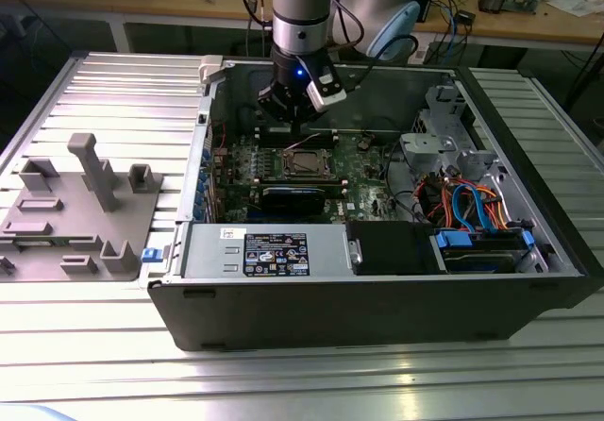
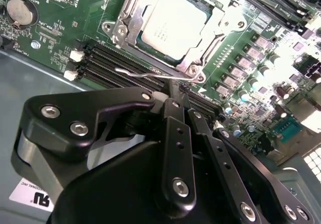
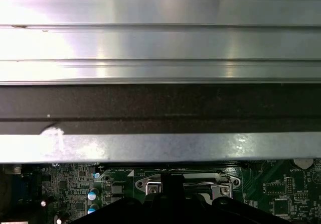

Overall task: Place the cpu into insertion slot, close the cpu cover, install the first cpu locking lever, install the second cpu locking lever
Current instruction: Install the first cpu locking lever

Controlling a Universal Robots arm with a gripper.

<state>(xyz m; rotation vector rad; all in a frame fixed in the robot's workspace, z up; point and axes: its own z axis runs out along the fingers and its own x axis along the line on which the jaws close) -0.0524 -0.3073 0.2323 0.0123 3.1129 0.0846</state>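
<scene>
The square silvery-grey cpu point(image 2: 173, 25) lies flat in the metal-rimmed insertion slot point(image 2: 116, 30), under the thin windowed cpu cover point(image 2: 220, 30). The black gripper point(image 2: 174, 94), fingers clenched together, hangs beside a wire lever point(image 2: 135, 74).

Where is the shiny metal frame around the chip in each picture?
Exterior view: cpu cover on the green board, near the hand.
Second wrist view: cpu cover frames the cpu.
First wrist view: cpu cover edge, beside the hand.
Shared landmark: the green board.
</scene>
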